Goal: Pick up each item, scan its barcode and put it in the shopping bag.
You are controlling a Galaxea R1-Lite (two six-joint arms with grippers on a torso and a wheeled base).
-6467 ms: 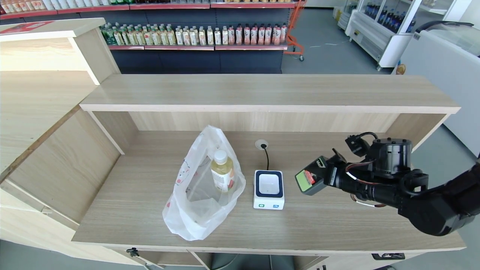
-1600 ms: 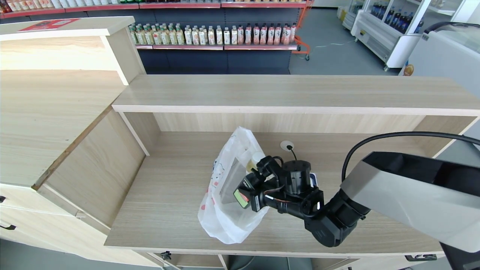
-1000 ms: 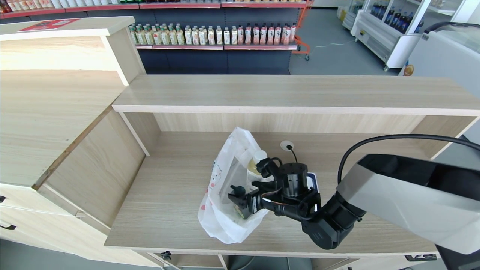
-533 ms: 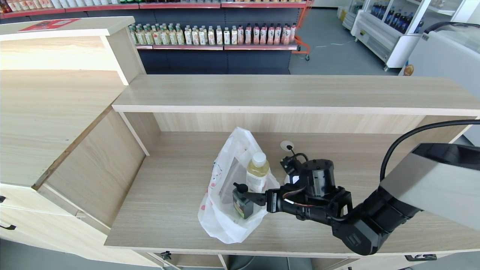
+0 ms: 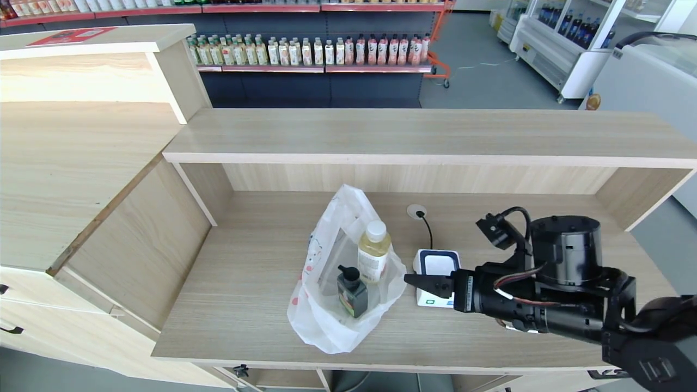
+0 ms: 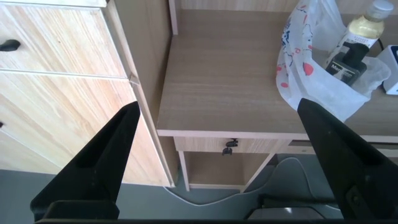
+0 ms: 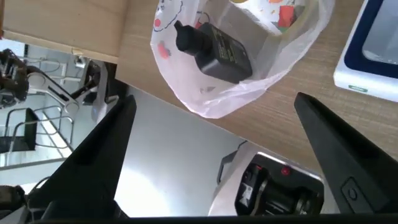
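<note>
While the left gripper (image 6: 217,104) hangs high before the near edge of the tabletop (image 6: 217,74), jaws wide apart and empty, the work lies with the right gripper (image 5: 423,283). It is also spread and holding nothing, and it hovers just beside the shopping bag (image 5: 321,321), over the front of the scanner (image 5: 435,260). Inside the bag a dark bottle (image 5: 352,291) stands upright, with a yellow drink bottle (image 5: 373,253) just behind it. The bagging step looks complete for both. If another item remains, the next move calls for swinging the right gripper to it, closing on its body, and turning its barcode toward the scanner.
</note>
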